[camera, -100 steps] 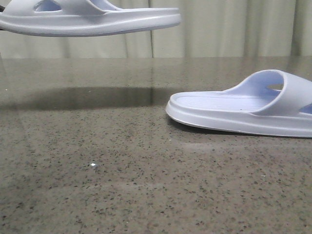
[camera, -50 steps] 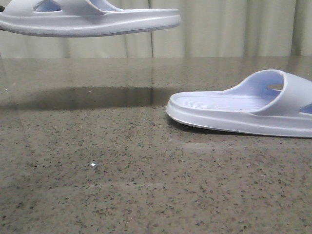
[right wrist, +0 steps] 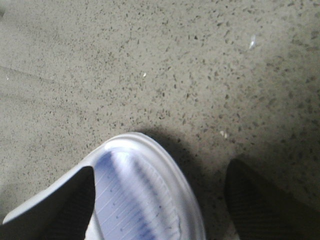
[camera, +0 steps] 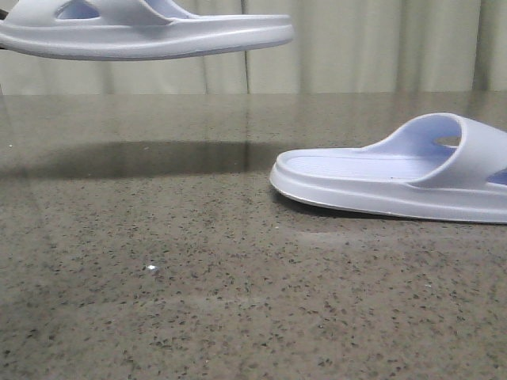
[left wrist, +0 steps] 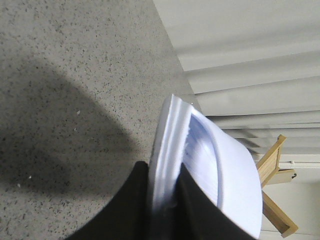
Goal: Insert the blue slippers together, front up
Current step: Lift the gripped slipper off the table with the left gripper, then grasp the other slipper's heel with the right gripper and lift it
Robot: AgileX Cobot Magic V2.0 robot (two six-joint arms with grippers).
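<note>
One pale blue slipper (camera: 142, 32) hangs level in the air at the top left of the front view, strap up. In the left wrist view my left gripper (left wrist: 165, 200) is shut on the sole edge of this slipper (left wrist: 230, 170). The other blue slipper (camera: 396, 178) lies flat on the table at the right, its ribbed footbed up. In the right wrist view my right gripper (right wrist: 160, 210) is open over one rounded end of this slipper (right wrist: 145, 195). One finger (right wrist: 65, 205) is over the footbed's edge, and the other finger (right wrist: 265, 200) is beside the slipper, apart from it. Neither gripper shows in the front view.
The speckled grey-brown stone table (camera: 198, 277) fills the front view. A pale curtain (camera: 364, 47) hangs behind it. A light wooden frame (left wrist: 275, 165) stands by the curtain in the left wrist view.
</note>
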